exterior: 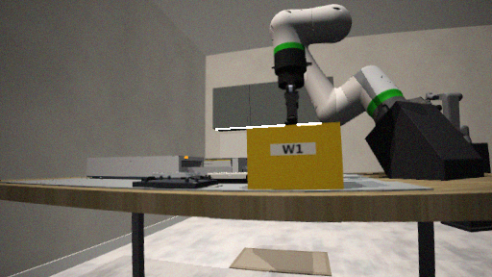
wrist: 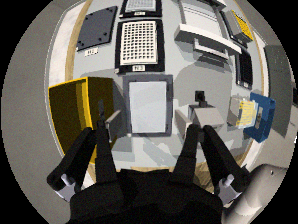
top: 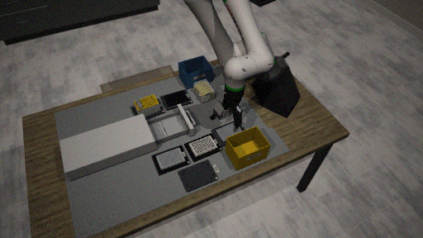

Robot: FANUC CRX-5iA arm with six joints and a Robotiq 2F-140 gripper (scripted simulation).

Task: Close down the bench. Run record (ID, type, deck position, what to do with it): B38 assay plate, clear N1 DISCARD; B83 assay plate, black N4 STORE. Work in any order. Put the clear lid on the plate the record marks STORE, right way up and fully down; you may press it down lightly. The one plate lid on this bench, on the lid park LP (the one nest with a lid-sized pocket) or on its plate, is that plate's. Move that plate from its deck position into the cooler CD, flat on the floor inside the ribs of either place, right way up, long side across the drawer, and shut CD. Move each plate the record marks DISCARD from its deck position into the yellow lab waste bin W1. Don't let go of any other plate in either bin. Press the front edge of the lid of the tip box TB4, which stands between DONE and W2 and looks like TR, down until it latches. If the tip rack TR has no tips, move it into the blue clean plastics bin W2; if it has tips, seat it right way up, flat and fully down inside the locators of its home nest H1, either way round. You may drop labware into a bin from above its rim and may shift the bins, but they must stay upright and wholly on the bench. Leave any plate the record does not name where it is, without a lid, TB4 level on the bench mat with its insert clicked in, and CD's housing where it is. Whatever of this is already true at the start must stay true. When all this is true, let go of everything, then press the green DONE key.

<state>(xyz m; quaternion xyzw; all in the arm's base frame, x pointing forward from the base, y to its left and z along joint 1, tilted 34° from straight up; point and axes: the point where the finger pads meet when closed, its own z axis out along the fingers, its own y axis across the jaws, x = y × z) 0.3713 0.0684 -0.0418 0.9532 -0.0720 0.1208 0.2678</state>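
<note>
My gripper point(top: 235, 119) is open and empty. It hangs above a clear lid point(top: 225, 131) that lies in its nest just behind the yellow bin W1 point(top: 247, 147). In the wrist view the lid point(wrist: 148, 106) lies between my two fingers, well below them. A black plate point(top: 176, 98) sits at the back, next to the tip rack with yellow tips point(top: 147, 103). The tip box TB4 point(top: 204, 90) stands in front of the blue bin W2 point(top: 195, 71). The cooler CD point(top: 107, 142) has its drawer point(top: 171, 126) pulled open. In the exterior view my fingertips are hidden behind W1 point(exterior: 294, 155).
A plate with white wells point(top: 202, 145) and a pale plate point(top: 170, 159) sit in nests left of W1. A dark flat nest point(top: 198, 175) lies near the front edge. The arm's black base point(top: 276, 88) stands at the right. A small post point(top: 215, 113) stands left of my fingers.
</note>
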